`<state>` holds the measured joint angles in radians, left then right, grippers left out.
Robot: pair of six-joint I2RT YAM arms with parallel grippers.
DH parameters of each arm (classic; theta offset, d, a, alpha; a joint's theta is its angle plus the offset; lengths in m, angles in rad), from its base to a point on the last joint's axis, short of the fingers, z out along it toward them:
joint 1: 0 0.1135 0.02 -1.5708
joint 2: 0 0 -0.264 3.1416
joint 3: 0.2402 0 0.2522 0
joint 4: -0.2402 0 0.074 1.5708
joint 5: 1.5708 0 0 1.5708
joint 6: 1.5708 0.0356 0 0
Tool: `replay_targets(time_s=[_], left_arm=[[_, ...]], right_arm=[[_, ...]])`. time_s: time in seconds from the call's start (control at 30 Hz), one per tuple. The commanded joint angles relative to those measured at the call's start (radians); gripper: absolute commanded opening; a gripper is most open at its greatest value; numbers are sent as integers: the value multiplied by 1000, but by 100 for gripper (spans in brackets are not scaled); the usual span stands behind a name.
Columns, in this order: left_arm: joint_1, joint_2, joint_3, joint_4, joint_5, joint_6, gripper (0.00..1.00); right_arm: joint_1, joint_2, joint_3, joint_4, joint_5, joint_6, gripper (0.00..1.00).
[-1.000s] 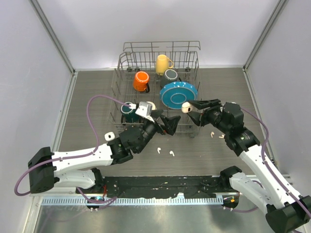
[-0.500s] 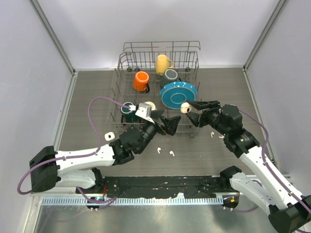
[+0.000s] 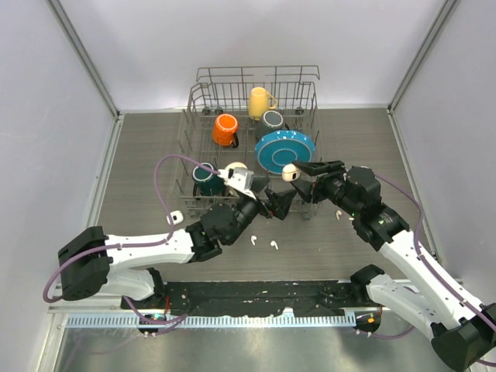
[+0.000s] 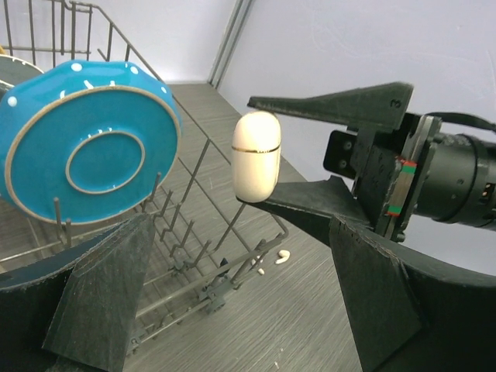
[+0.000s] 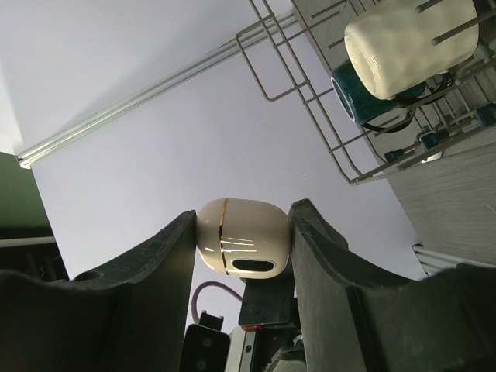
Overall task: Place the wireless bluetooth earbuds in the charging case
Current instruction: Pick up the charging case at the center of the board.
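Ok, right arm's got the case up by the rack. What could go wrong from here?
The case is pinched only at its ends by the right end effector; a nudge from the open left end effector could pop it loose into the dish rack. Its lid looks shut, so no earbuds can go in.

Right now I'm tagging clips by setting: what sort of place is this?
Probably a robot test cell: bare pale walls around a grey wood-grain tabletop, two black-and-white arms bolted at its near edge, and a metal wire dish rack on it.

Top view overhead; both wrist views share case (image 4: 256, 156).
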<state>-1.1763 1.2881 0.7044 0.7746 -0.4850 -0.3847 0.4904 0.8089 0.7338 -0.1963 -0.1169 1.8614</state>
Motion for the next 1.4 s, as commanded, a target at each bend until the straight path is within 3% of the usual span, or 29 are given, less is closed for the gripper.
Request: replay_targets(time_s=[0.0,0.37,0.6,1.0,1.37], left_arm=[[-3,22,41,94,-7,6,100],[7,60,50,178,-6,21,96],[58,79,67,155,62,-64,95],[98,119,101,137,143,-71,90],[106,157,110,146,166,-105,71]], right_arm=[[13,-4,9,61,20,10,1],[17,-16,1,57,13,5,1],[19,-22,6,58,8,-4,1],[22,-14,9,75,-7,-13,1],[22,-8,7,84,-12,-13,1]])
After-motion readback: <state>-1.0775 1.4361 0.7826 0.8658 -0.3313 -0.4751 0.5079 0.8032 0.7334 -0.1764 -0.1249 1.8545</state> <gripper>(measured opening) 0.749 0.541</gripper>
